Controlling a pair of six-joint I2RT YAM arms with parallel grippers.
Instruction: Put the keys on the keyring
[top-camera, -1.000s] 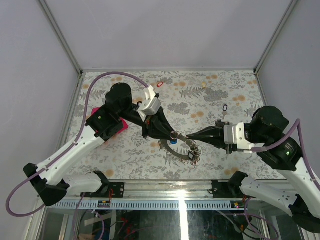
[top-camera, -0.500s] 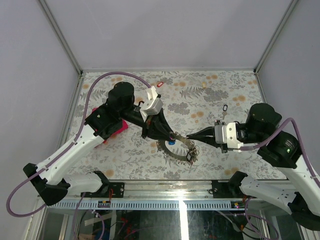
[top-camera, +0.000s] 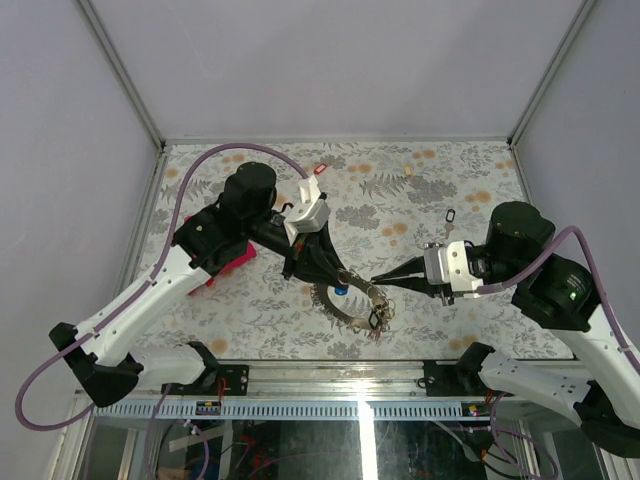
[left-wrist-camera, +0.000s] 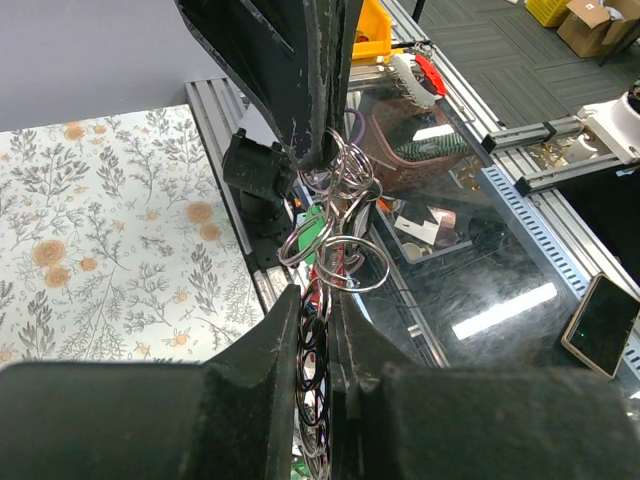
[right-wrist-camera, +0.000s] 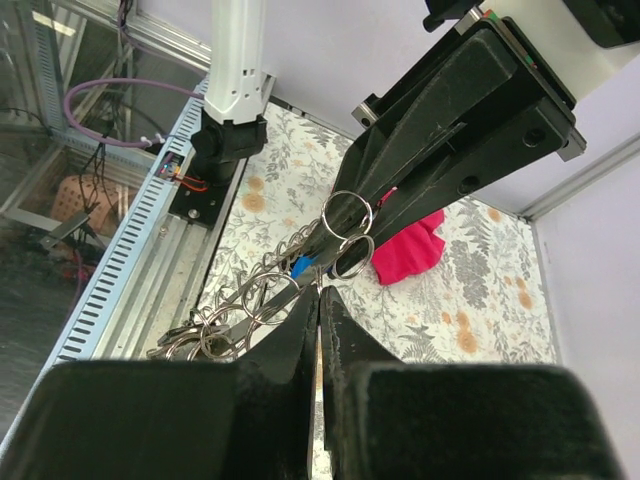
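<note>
The keyring (top-camera: 350, 303) is a thin grey ring fringed with small rings and keys (top-camera: 383, 318), held high above the table. My left gripper (top-camera: 341, 276) is shut on its upper edge; in the left wrist view the wire and small rings (left-wrist-camera: 340, 225) pass between the left gripper (left-wrist-camera: 318, 300) jaws. My right gripper (top-camera: 374, 280) meets the ring from the right. The right gripper (right-wrist-camera: 318, 292) is shut on a thin silver strip, seemingly a key seen edge-on, with a small split ring (right-wrist-camera: 351, 256) at its tip. A blue tag (right-wrist-camera: 303, 266) hangs on the ring.
Loose keys lie at the back: one with a red tag (top-camera: 320, 168), one cream (top-camera: 408, 171), one black (top-camera: 449, 215). A magenta cloth (right-wrist-camera: 410, 250) lies under the left arm (top-camera: 225, 262). The table's near metal rail (top-camera: 330, 372) runs below the ring.
The right wrist has come in toward the left and its fingers now point more steeply at the ring. The ring and its hanging keys have shifted slightly toward the near edge. Both grips are unchanged.
</note>
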